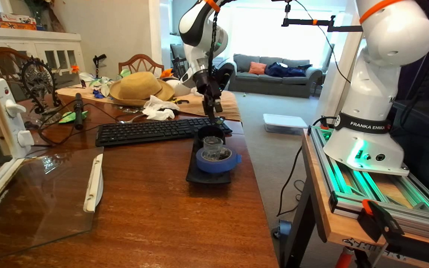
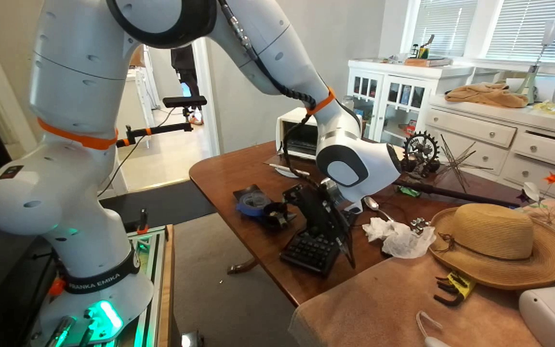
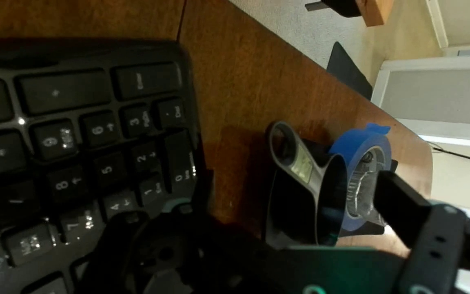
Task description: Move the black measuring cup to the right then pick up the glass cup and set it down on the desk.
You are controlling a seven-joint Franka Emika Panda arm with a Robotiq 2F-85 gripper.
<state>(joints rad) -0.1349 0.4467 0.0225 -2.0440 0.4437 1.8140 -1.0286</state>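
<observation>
My tool (image 3: 298,190) is spread wide, nothing held. The round black measuring cup (image 3: 331,200) sits beside the blue tape roll (image 3: 354,141); probably light, rigid, slick plastic, so I'd pinch the grey-edged loop handle (image 3: 302,168).

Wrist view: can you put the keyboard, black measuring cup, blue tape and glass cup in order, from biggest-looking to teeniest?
1. Keyboard
2. Black measuring cup
3. Blue tape
4. Glass cup
That's only how they look: the black measuring cup is closer up than the blue tape, so which is really bigger is unsure.
</observation>
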